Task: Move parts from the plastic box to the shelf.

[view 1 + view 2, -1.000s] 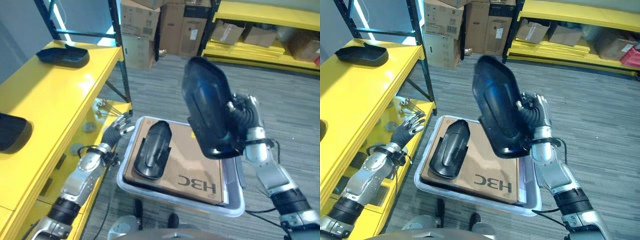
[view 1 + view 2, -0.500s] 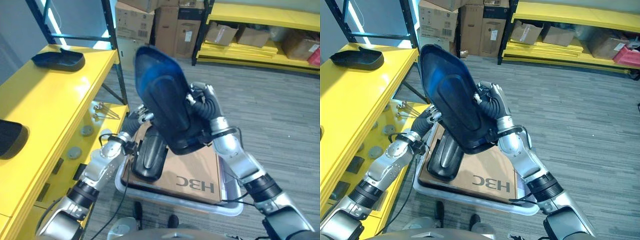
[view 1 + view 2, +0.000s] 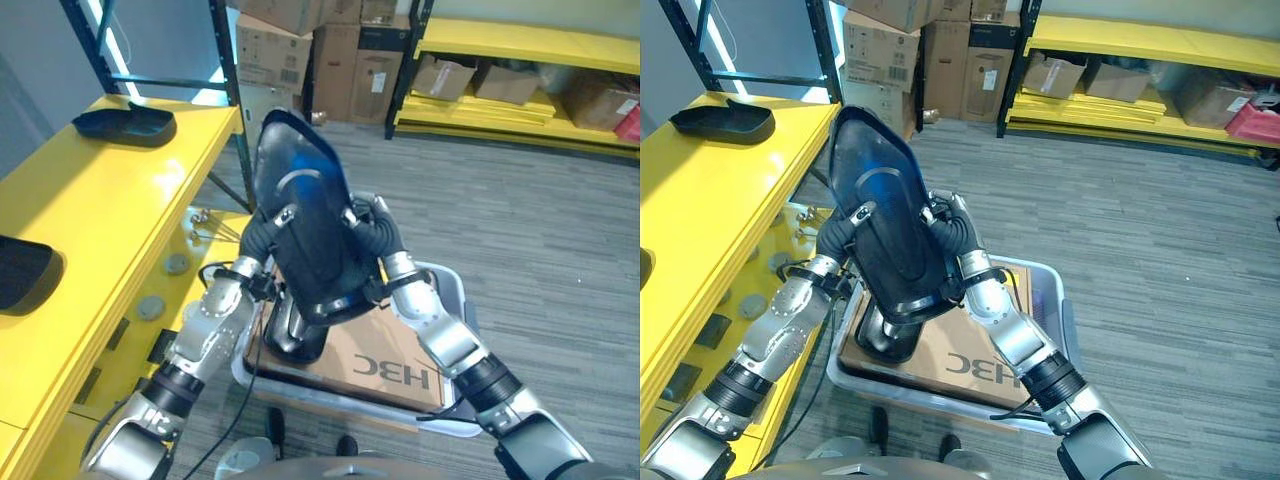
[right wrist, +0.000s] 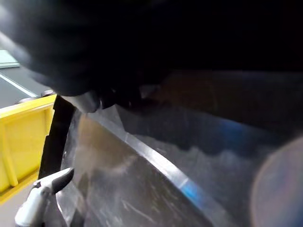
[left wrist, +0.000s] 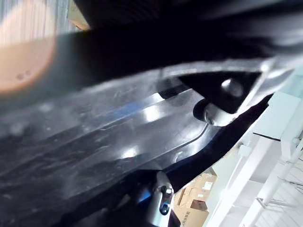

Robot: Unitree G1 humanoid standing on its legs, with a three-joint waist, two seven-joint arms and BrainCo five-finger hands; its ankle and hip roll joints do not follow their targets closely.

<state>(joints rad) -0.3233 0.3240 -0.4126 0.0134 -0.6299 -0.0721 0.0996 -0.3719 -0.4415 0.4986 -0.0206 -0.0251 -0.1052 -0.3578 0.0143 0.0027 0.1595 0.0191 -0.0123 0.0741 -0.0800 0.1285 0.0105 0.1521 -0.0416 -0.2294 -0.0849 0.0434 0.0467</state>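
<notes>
The yellow shelf (image 3: 110, 190) lies to the robot's left, already carrying two dark parts. The box (image 3: 1045, 300) sits below with one part (image 3: 295, 335) left on cardboard. The lifted part (image 3: 885, 225) hangs above it, both robot hands clamped on its edges: left robot hand (image 3: 845, 232), right robot hand (image 3: 952, 235). Swing it leftward level, keeping both grips firm.

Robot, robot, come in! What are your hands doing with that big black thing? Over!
Left hand and right hand both gripping the black part, lifted above the plastic box. Another part in the box. Yellow shelf on the left.
</notes>
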